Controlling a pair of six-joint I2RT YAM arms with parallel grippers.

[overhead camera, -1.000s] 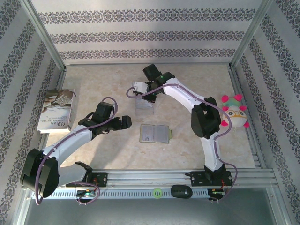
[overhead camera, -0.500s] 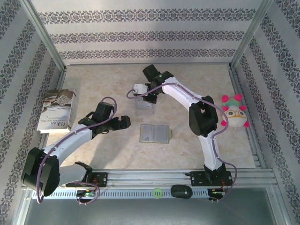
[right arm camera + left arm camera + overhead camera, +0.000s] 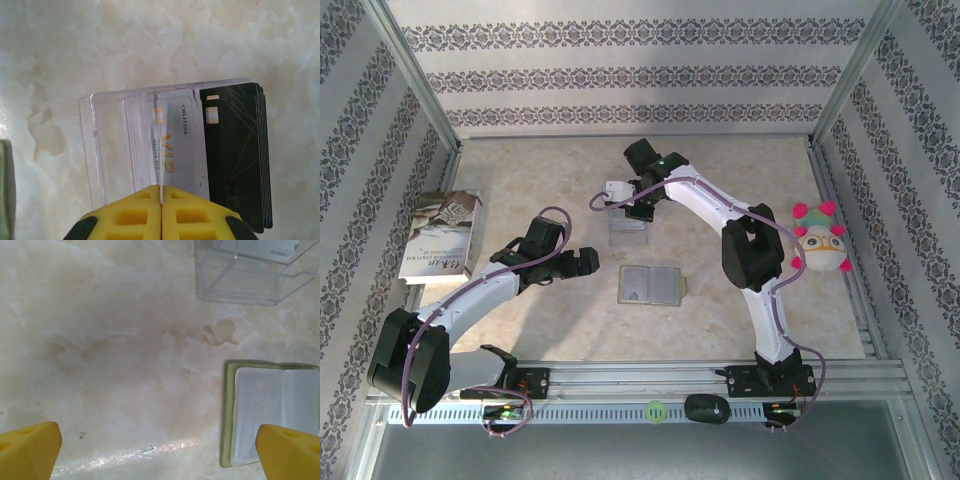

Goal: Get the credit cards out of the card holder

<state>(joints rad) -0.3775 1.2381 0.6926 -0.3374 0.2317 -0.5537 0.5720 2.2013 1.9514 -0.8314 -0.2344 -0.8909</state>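
The right end effector is closed down to a sliver, its 2 yellow pads nipping the edge of 1 thin card that stands on edge in a clear box. Beside that card, more cards are stacked in the same box, silver at one end with "VIP" lettering and black at the other. The box sits toward the far middle of the marbled counter.

The left end effector is spread as wide as it goes and has hold of nothing; bare counter lies between its 2 yellow fingertips. From above it hangs left of centre, well apart from the box.

The holder lies open and flat on the counter between the 2 arms, nearer to their bases than the box, pale glossy inner faces up and an olive rim showing round them. In the left wrist view it lies just by the right-hand fingertip; I cannot tell whether they touch.

A booklet rests at the left edge, and a plush toy at the right edge.
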